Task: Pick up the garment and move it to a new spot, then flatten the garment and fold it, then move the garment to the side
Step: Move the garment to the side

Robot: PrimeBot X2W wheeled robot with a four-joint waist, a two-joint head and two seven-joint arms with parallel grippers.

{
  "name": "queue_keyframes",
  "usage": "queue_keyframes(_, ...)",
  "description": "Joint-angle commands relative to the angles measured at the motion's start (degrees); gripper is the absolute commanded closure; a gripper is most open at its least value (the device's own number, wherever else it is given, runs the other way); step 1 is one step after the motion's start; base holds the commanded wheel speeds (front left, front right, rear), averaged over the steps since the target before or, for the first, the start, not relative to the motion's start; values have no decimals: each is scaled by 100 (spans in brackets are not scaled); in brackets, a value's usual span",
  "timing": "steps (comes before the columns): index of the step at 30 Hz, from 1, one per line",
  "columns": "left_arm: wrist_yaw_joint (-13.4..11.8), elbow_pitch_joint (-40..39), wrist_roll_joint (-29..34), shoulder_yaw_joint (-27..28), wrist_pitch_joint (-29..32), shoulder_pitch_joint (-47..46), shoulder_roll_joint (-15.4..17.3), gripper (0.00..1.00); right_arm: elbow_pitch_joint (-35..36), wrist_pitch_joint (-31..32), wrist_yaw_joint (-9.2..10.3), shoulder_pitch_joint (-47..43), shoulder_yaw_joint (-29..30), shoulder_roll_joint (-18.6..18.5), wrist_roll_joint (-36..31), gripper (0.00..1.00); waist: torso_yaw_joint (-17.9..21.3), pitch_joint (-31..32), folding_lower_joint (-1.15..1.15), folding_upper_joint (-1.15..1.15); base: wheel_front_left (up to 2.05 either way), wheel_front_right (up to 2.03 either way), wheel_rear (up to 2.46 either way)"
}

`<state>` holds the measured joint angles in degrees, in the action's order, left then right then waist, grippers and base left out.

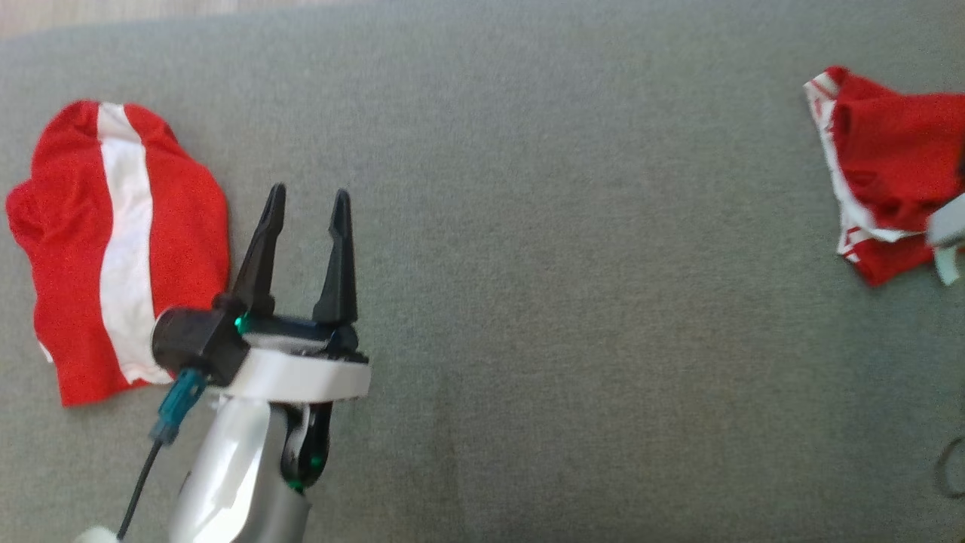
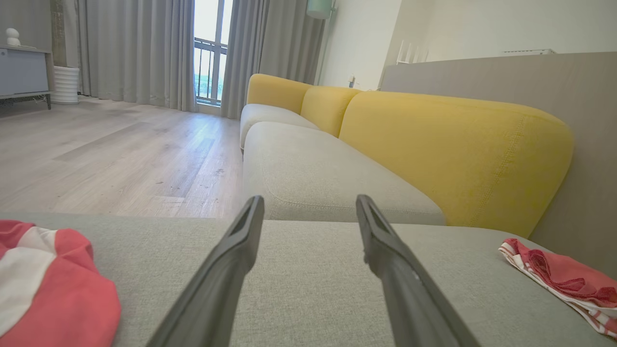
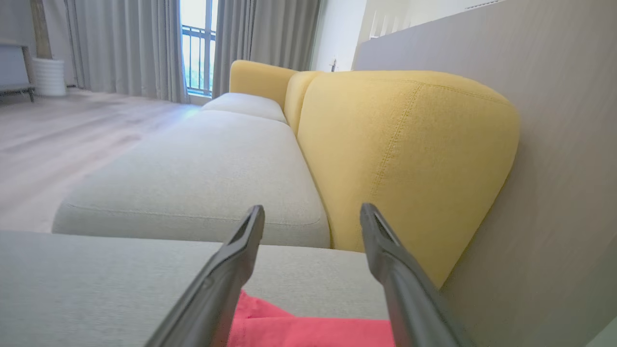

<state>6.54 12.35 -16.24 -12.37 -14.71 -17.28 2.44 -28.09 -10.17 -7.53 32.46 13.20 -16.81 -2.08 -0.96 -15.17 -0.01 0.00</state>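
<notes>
A crumpled red garment with white trim lies at the far right of the grey cushion. In the right wrist view my right gripper stands open just above it, with the red cloth low between the fingers and nothing gripped. A pale part of that arm overlaps the garment's edge. A second red garment with a broad white stripe lies at the far left. My left gripper is open and empty just right of it, above bare cushion. The left wrist view shows both garments, striped and trimmed.
Beyond the cushion's far edge runs a sofa with yellow backrests and grey seats. A grey wall panel stands close on the right. Wooden floor lies to the left. A dark cable loop shows at the lower right.
</notes>
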Motion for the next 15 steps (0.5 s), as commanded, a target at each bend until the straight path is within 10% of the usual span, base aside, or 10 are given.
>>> queue_keyframes(1,-35,-235,-33,269,-29,75,43,0,424,-46,4,-208,-162,171,227,0,83,285,1,0,0,0,0)
queue_keyframes(7,-45,-301,-5,389,-29,414,43,0,1088,11,4,-1009,-534,1061,630,0,123,712,1,0,0,0,0)
queue_keyframes(15,-63,-289,-66,407,-29,858,43,0,1193,-157,4,-1943,-815,1375,769,0,146,1194,1,0,0,0,0)
